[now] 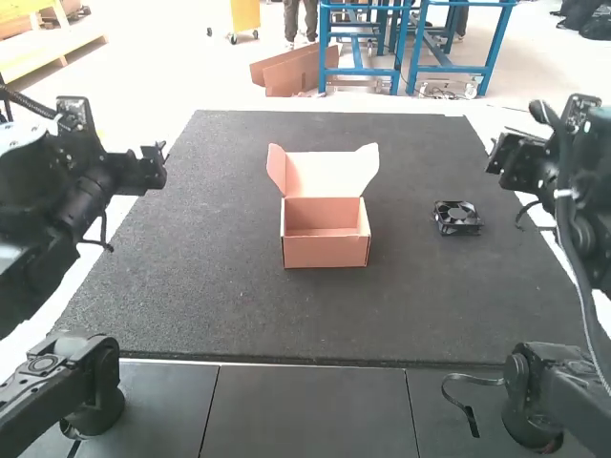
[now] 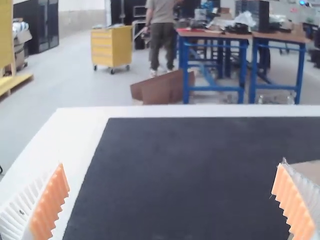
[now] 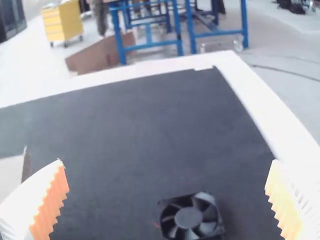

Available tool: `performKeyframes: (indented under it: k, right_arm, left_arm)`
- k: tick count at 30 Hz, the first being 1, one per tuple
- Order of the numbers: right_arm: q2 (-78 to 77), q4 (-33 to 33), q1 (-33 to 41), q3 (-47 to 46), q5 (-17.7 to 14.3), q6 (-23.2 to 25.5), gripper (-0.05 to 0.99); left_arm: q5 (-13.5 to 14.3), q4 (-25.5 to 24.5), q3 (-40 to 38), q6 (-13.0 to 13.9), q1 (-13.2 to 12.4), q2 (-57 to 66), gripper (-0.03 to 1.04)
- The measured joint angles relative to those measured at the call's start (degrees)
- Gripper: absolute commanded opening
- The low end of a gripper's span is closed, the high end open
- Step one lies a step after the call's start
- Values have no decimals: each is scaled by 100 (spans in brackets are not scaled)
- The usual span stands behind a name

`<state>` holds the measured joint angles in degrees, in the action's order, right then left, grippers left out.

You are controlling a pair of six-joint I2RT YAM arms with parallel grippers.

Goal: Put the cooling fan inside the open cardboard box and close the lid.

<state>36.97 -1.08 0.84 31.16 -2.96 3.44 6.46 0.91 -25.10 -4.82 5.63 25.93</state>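
High view, box: the cardboard box (image 1: pixel 325 234) sits on the black mat (image 1: pixel 191 267) between the two claws, with its lid (image 1: pixel 323 172) standing up.
High view, fan: the fan (image 1: pixel 457 218) lies flat on the mat beside the box, nearer the right claw (image 1: pixel 503 157) than the left claw (image 1: pixel 153 164).
Left wrist view, left claw: released, with its orange pads (image 2: pixel 47 210) wide apart above the mat.
Right wrist view, right claw: released, with its pads (image 3: pixel 47 205) wide apart. The fan (image 3: pixel 190 218) lies on the mat well below them, touching neither.

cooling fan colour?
The cooling fan is black, frame and blades alike. The right wrist view shows it best.
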Motion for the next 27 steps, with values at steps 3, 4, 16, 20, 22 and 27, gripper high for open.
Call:
performKeyframes:
  k: [3,4,16,20,22,27]
  right_arm:
    - [728,772,0,872,-42,-90,91]
    - [960,1067,0,1167,-48,-181,91]
    - [2544,2601,-50,3405,140,-551,89]
    - [3383,3077,-269,4092,146,-568,89]
    - [3770,3220,-428,4343,157,-608,89]
    - [4634,3829,-776,5086,164,-772,89]
  left_arm:
    - [59,-568,-688,0,0,643,97]
    - [83,-809,-933,-2,0,866,97]
    - [101,-2885,-2365,0,0,2424,97]
    - [101,-3314,-2546,2,0,2669,97]
    - [101,-3447,-2627,2,0,2763,97]
    - [101,-3624,-2927,2,0,2848,97]
